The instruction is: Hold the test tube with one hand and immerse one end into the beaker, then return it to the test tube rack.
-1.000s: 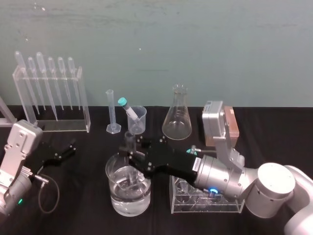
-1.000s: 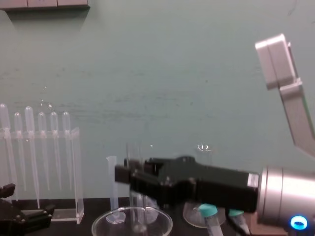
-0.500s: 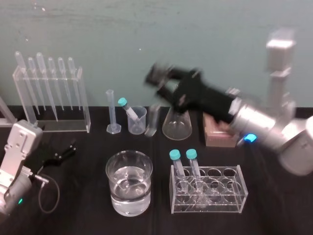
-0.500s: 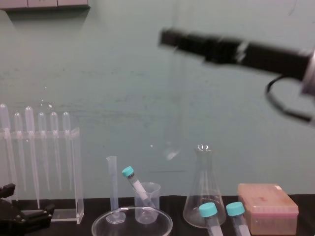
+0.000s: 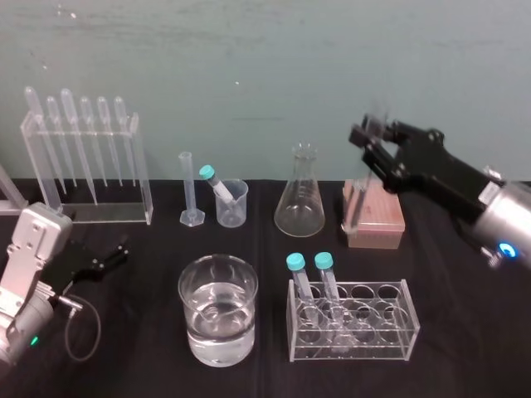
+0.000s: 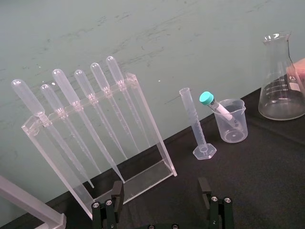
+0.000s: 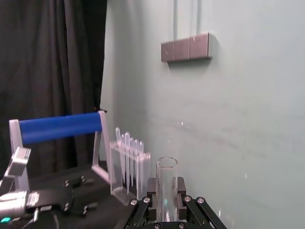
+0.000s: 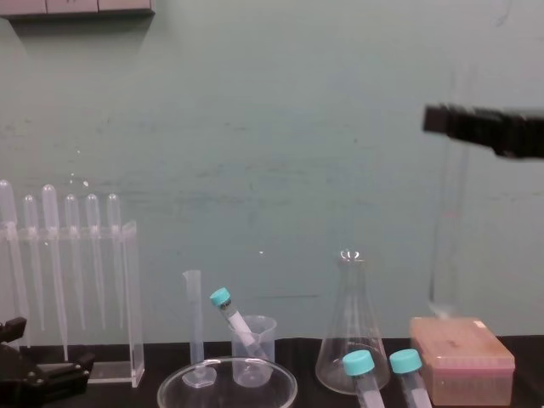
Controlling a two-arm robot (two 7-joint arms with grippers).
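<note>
test tube (image 5: 355,203) is clamped in the right gripper (image 5: 375,145), fingers closed on its upper part, open rim up. That reads as deliberate: the long lower end stays free to go into a hole. It hangs near upright, behind the test tube rack (image 5: 390,292) and well above it. The bottom end sits just over the pink box (image 5: 373,225) behind the rack's right half. My read: it's on the return leg, so line up and lower next. Can't tell if the end is wet.

The rack's two leftmost back holes hold teal-capped tubes (image 5: 295,265). The holes to the right look free, so aim there.

small beaker (image 5: 233,203) is behind and left of the rack, with another capped tube leaning in it, so little room left. large glass beaker (image 5: 217,311) with water sits just left of the rack. conical flask (image 5: 299,195) is straight behind the rack's left end. graduated cylinder (image 5: 189,191) and pipette stand (image 5: 87,162) are further left.

left gripper (image 6: 162,210) is parked far left of the rack, low over the table, fingers spread, nothing in them.

Surface is black cloth (image 5: 141,348), so clear glass is hard to read against it. Teal wall (image 5: 249,66) behind, dark curtain (image 7: 47,62) off to the side.
</note>
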